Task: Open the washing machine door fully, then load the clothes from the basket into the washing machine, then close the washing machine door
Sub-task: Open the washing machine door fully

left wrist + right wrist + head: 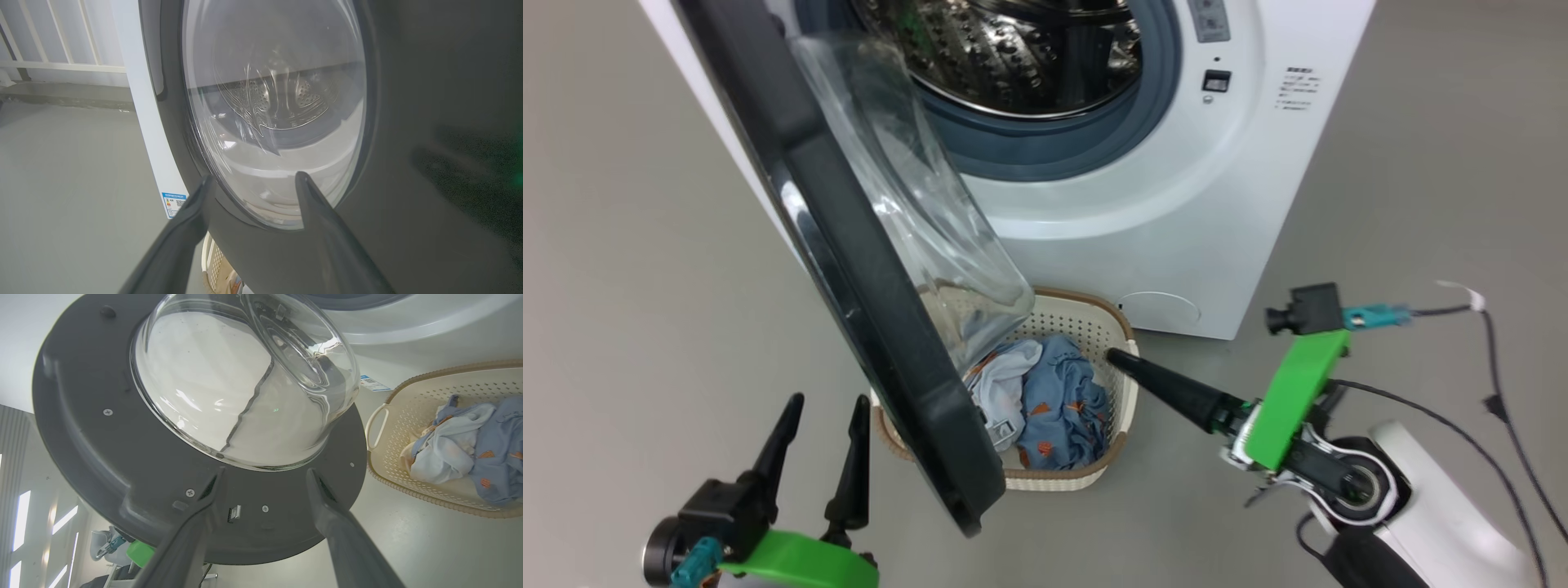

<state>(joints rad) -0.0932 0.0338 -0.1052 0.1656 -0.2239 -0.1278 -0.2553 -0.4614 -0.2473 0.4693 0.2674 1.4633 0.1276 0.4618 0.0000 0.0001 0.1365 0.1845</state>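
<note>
A bare grey floor runs around a white washing machine at the top centre of the head view. Its door stands swung out, running from the upper left down to the lower middle of the frame.

The left gripper sits at the lower left, fingers pointing up and spread apart with nothing between them, just left of the door's lower edge. The right arm reaches in from the lower right, and the right gripper points toward the upper left, its tip over the right rim of the basket. In the right wrist view its two fingers are spread wide and empty, aimed at the inner face of the door below the glass bowl.

The basket stands on the floor against the machine's front, with the clothes lying inside it.

The door covers the basket's left part. The drum is cut off by the top edge. In the head view one right finger hides the other. The right side of the left wrist view is a dark, blurred sheen that cannot be made out.
</note>
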